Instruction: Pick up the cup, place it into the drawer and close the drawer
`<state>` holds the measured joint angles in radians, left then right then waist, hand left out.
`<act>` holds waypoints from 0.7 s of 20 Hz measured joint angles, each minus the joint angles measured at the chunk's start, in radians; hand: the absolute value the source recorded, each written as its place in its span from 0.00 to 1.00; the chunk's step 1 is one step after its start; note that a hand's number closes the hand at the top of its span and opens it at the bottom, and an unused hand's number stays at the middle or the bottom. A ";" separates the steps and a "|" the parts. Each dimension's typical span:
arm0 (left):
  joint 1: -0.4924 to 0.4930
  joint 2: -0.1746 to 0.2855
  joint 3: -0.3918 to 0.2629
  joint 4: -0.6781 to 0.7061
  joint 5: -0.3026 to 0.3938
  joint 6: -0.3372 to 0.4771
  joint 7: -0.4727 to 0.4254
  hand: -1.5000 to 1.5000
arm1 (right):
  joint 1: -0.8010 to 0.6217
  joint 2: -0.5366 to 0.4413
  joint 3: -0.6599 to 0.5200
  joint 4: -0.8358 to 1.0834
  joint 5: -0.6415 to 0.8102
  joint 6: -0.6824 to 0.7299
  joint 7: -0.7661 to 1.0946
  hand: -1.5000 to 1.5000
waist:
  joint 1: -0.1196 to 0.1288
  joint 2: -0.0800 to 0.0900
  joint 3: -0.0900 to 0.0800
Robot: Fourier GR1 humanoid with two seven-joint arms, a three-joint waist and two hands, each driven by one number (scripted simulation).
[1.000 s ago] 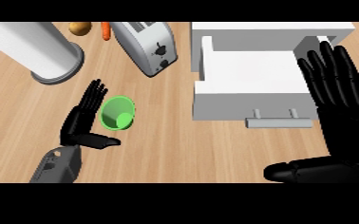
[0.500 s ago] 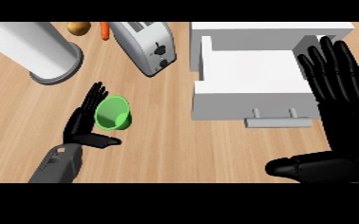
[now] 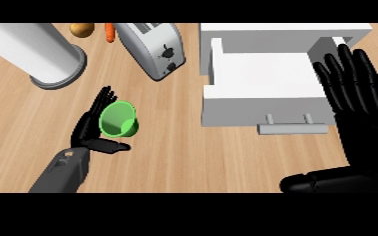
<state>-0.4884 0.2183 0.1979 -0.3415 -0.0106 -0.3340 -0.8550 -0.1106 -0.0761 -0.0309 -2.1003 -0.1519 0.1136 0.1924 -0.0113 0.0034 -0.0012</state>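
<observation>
A green cup (image 3: 118,120) sits on the wooden counter at the left, its mouth tipped towards me. My left hand (image 3: 87,132) lies against its left side. The fingers (image 3: 100,104) stand straight along the cup's far-left wall and the thumb (image 3: 109,147) reaches under its near side. The hand is open, not curled round the cup. The white drawer (image 3: 258,80) stands pulled out at the right, its grey handle (image 3: 291,126) facing me. My right hand (image 3: 347,87) is open with fingers up over the drawer's right edge.
A silver toaster (image 3: 156,47) lies slantwise behind the cup. A large white cylinder (image 3: 40,55) stands at the back left. A potato (image 3: 83,28) and a carrot (image 3: 110,31) lie at the back edge. Bare wood separates cup and drawer.
The cup has shifted a little to the left, closer against my left palm, and the left hand has closed in on it slightly. The right hand has barely moved.
</observation>
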 measured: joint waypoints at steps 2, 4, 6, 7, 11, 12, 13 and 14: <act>-0.008 -0.003 0.001 0.010 0.003 -0.008 0.000 0.00 | -0.011 0.003 0.009 0.007 0.017 -0.008 0.002 0.00 | 0.001 0.000 0.000; -0.015 -0.010 0.007 0.030 0.008 -0.003 -0.011 0.00 | -0.007 0.002 0.008 0.014 0.013 -0.002 -0.003 0.00 | -0.001 0.001 0.000; -0.031 -0.017 0.013 0.050 0.014 -0.006 -0.009 0.00 | -0.014 0.007 0.015 0.025 0.021 -0.004 -0.010 0.00 | -0.002 0.001 0.000; -0.040 -0.013 0.016 0.064 0.015 -0.010 -0.011 0.00 | -0.008 0.000 0.005 0.026 0.008 0.007 -0.017 0.00 | -0.004 0.002 -0.001; -0.050 -0.012 0.020 0.089 0.023 -0.048 -0.007 0.00 | 0.010 -0.004 0.001 0.003 0.001 0.011 -0.012 0.00 | -0.007 0.003 -0.001; -0.046 -0.010 0.019 0.092 0.025 -0.063 -0.005 0.00 | 0.000 -0.001 0.003 0.000 0.003 0.002 0.005 0.00 | -0.007 0.003 -0.001; -0.048 -0.012 0.018 0.097 0.025 -0.075 -0.001 0.00 | -0.004 0.000 0.003 0.005 0.005 0.001 0.000 0.00 | -0.007 0.003 -0.001; -0.053 -0.009 0.020 0.096 0.031 -0.094 0.007 0.00 | 0.001 0.002 0.004 0.007 0.003 0.003 -0.004 0.00 | -0.008 0.003 -0.001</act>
<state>-0.5413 0.2095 0.2178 -0.2450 0.0206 -0.4280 -0.8478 -0.1101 -0.0746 -0.0269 -2.0937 -0.1486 0.1168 0.1887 -0.0189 0.0068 -0.0023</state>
